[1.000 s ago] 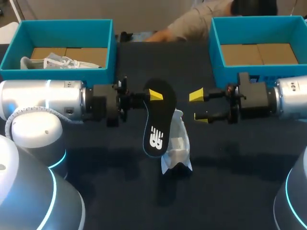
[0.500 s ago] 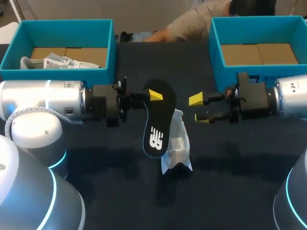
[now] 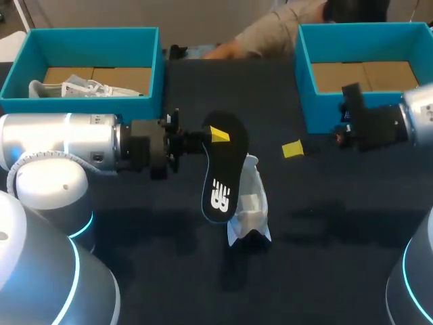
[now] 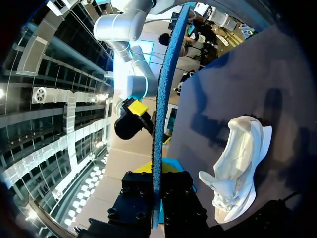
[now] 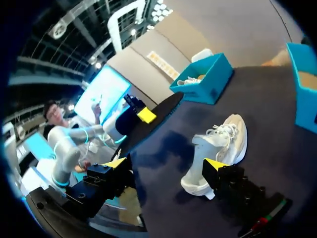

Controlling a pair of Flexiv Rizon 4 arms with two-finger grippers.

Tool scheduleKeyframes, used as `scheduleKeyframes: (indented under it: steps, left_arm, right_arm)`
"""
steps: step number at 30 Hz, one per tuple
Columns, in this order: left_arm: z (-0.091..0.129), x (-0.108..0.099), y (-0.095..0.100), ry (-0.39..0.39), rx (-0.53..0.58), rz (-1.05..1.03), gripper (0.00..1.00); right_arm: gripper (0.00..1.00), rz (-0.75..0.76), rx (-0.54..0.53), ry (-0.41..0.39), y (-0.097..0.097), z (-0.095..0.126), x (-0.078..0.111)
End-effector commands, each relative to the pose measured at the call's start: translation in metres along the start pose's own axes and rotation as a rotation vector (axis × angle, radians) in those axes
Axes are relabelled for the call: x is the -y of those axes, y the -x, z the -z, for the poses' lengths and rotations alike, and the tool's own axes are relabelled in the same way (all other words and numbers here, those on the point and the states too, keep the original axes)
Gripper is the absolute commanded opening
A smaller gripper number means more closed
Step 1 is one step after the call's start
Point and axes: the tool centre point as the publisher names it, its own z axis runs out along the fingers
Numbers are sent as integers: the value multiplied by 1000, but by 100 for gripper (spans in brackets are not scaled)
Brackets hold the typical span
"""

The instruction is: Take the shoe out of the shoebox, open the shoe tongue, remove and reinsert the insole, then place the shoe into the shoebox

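Observation:
My left gripper (image 3: pixel 218 135) is shut on the toe end of a black insole (image 3: pixel 222 177), which hangs down over mid-table with its white logo facing up. In the left wrist view the insole (image 4: pixel 166 99) runs edge-on, pinched in the left gripper (image 4: pixel 156 191). The white shoe (image 3: pixel 249 206) lies on the dark table just under and right of the insole; it also shows as the shoe (image 4: pixel 237 168) and the shoe (image 5: pixel 218 146). My right gripper (image 3: pixel 293 149) hangs open to the shoe's right, nothing between its fingers; in its own view the right gripper (image 5: pixel 166 163) looks toward the insole (image 5: pixel 156 116).
A teal shoebox (image 3: pixel 154 64) at back left holds another pale shoe (image 3: pixel 74 88). A second teal shoebox (image 3: pixel 302 64) at back right shows only its cardboard floor. A person's arm (image 3: pixel 267 34) lies at the far table edge between the boxes.
My right arm has pulled back to the right and turned, so only one yellow tip shows. The left arm, insole and shoe have not moved.

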Motion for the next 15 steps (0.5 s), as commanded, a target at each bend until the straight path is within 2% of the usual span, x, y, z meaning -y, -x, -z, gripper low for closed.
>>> scheduleKeyframes:
  steps: [1, 2, 4, 5, 6, 15]
  left_arm:
    - [-1, 1, 0, 3, -1, -1, 0]
    - [-1, 1, 0, 3, -1, -1, 0]
    - [-1, 1, 0, 3, -1, -1, 0]
    - [-1, 1, 0, 3, -1, -1, 0]
    - [-1, 1, 0, 3, -1, -1, 0]
    - [-1, 1, 0, 3, -1, -1, 0]
  right_arm:
    - [100, 450, 17, -166, 3, 9, -1]
    - [100, 516, 25, -233, 2, 8, -1]
    - [100, 607, 30, -284, 4, 8, -1]
    - [100, 636, 25, -306, 5, 8, 0]
    - [100, 626, 27, -373, 8, 8, 1]
    - [100, 626, 27, -373, 8, 8, 1]
